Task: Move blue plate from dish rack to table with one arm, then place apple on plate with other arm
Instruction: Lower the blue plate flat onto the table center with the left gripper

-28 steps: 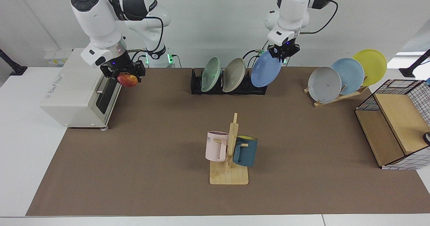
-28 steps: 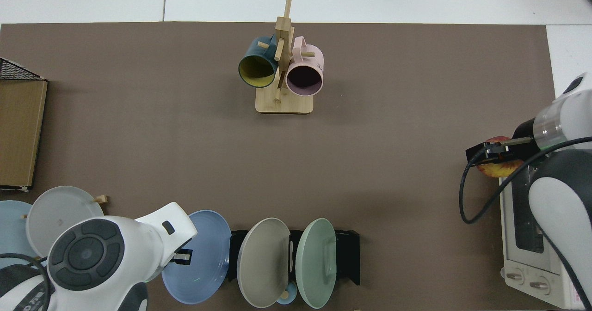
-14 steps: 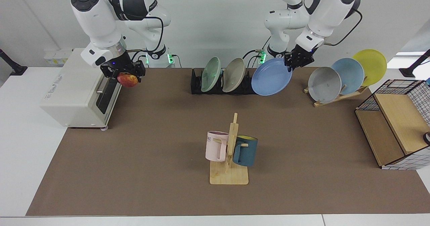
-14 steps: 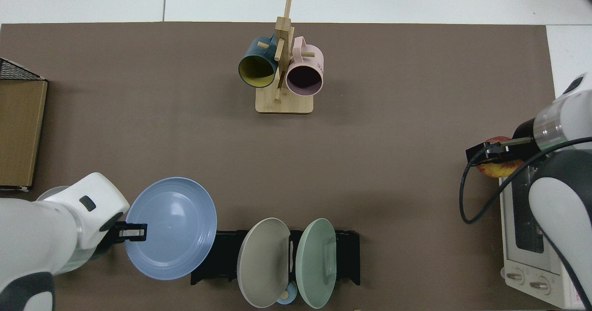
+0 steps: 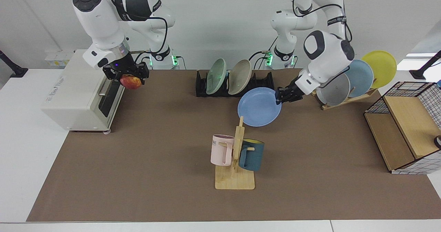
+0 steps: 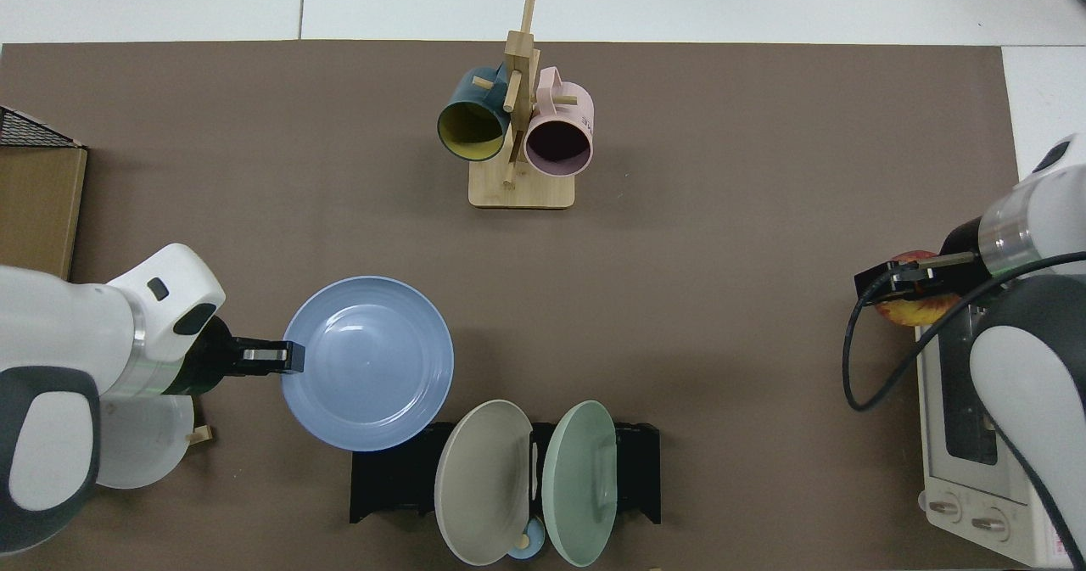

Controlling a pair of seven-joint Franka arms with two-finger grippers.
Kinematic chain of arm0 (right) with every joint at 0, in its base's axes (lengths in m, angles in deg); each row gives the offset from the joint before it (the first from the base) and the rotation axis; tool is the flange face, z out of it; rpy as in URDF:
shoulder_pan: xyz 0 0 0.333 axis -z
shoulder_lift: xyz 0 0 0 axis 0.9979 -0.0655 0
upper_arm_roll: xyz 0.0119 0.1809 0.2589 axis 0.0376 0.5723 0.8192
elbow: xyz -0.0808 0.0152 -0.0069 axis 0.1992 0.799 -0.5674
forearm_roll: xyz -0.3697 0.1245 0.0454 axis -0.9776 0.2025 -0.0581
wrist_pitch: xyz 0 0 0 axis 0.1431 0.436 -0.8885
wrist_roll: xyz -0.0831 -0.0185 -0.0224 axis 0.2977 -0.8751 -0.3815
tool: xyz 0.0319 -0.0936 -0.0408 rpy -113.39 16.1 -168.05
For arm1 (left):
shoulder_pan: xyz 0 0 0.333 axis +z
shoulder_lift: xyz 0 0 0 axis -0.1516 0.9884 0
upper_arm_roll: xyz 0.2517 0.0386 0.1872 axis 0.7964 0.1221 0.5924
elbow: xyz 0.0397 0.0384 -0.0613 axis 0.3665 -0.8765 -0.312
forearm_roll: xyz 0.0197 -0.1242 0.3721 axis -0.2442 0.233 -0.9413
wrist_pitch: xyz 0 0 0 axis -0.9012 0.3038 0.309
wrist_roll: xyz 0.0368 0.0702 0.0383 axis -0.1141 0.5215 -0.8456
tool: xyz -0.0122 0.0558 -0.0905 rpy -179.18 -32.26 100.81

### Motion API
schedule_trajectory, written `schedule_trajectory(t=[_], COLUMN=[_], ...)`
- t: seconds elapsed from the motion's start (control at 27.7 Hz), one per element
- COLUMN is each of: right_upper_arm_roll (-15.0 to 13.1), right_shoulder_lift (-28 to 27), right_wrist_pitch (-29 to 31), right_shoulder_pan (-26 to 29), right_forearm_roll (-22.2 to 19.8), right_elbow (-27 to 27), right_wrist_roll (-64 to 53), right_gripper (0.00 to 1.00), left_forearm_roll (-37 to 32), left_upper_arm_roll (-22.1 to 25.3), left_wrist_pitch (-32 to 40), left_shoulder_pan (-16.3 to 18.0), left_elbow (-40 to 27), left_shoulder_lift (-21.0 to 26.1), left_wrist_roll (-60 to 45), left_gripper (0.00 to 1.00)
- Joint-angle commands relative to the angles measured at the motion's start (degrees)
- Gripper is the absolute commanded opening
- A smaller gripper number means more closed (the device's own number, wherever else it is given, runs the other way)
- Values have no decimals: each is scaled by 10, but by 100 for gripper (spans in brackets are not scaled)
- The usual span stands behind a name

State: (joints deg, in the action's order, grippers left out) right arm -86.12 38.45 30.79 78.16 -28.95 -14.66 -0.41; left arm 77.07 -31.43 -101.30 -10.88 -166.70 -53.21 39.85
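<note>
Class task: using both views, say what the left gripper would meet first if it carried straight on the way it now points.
The left gripper points down at the mat and holds the blue plate by its rim. Beyond the plate that line runs down into the table top; the dish rack sits off to one side. Height is uncertain.

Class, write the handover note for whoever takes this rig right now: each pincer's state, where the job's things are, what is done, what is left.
Left pincer: shut on the rim of the blue plate, holding it roughly level over the table, in front of the dish rack.
Right pincer: shut on the apple, waiting beside the white oven.
Done: plate out of the rack.
Left: set the plate on the mat, release, then place the apple on it.
</note>
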Motion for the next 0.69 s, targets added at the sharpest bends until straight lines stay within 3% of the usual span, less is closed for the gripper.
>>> schedule_trajectory(t=[0.0, 0.22, 0.29, 0.43, 0.65], right_upper_arm_roll=[1, 1, 1, 1, 4], right_shoulder_lift=[9, 9, 12, 14, 14], right_wrist_pitch=[-5, -4, -3, -2, 5], right_shoulder_pan=[4, 3, 3, -1, -3], right_forearm_roll=[11, 11, 11, 11, 11], right_elbow=[-2, -3, -6, -9, -10], right_wrist_roll=[-9, -9, -9, -7, -3], right_gripper=[0, 0, 0, 0, 0], left_forearm_roll=[24, 25, 26, 25, 18], left_upper_arm_roll=[-43, -73, -81, -99, -101], left_wrist_pitch=[-71, -98, -99, -126, -126], left_shoulder_pan=[-15, -17, -18, -18, -19], left_elbow=[27, 27, 26, 19, 20], left_shoulder_lift=[72, 81, 81, 81, 81], left_wrist_roll=[20, 28, 23, 6, -14], left_gripper=[0, 2, 15, 53, 64])
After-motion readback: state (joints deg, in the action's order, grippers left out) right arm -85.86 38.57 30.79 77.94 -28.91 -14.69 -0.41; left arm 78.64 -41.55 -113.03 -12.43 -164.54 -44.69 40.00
